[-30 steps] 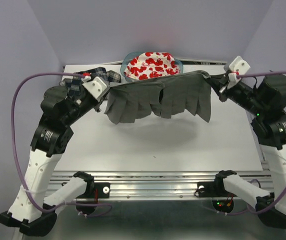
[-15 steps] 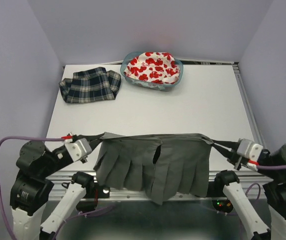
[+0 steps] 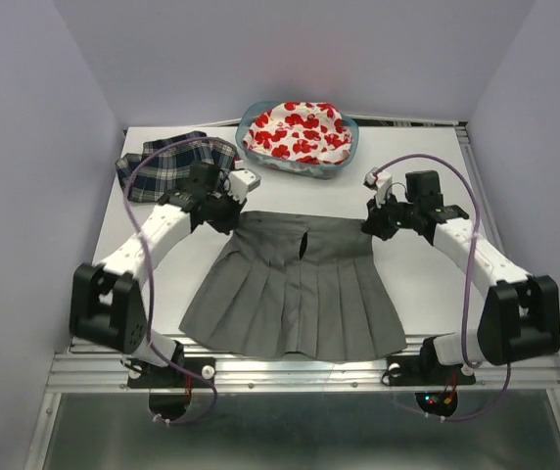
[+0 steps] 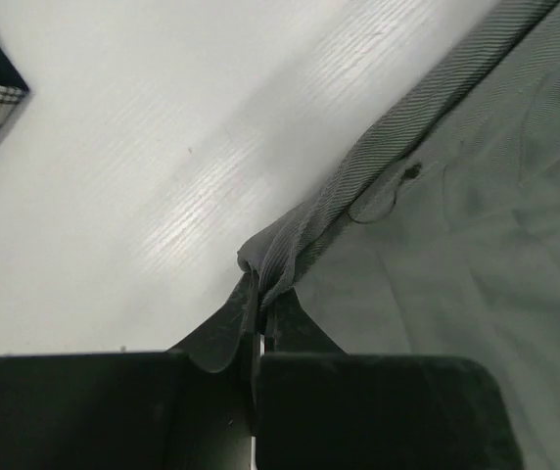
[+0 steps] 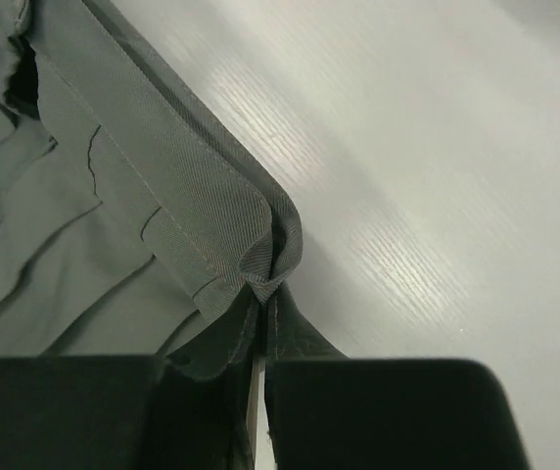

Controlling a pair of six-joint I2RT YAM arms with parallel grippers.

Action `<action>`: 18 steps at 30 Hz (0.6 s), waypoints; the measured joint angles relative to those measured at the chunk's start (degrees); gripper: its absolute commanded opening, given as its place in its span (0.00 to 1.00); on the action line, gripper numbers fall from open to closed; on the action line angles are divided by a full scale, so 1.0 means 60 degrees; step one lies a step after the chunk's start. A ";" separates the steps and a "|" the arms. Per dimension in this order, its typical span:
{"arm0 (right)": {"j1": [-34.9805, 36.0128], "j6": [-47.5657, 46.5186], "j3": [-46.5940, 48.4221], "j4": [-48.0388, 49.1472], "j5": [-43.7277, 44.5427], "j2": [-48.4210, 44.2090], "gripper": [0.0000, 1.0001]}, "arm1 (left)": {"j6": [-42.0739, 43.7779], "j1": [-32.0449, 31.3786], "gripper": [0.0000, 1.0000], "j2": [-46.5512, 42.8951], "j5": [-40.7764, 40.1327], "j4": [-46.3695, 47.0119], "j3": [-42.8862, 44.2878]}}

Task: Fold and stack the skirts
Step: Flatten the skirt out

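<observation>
Soft, even light is falling from above in the top view, and the white bench (image 3: 437,284) is throwing it back brightly. The arms are casting only faint, diffuse shadows. The walls are taking on a lavender tint, and a pinkish glow is showing on the back wall (image 3: 295,83) above the basket (image 3: 351,137). This view is reading sharp except for the moving arms.

In both wrist views a streak of glare is running across the bench. The grey skirt (image 4: 456,245) is showing crisp weave near the fingertips. The left hand (image 4: 258,304) and right hand (image 5: 263,304) are sitting dark, underexposed and blurred along the bottom edge.
</observation>
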 measured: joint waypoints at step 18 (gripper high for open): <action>-0.0062 0.0441 0.1683 0.0794 0.3370 0.4076 0.01 | -0.0393 0.0007 0.50 0.5373 -0.1257 0.1224 0.4473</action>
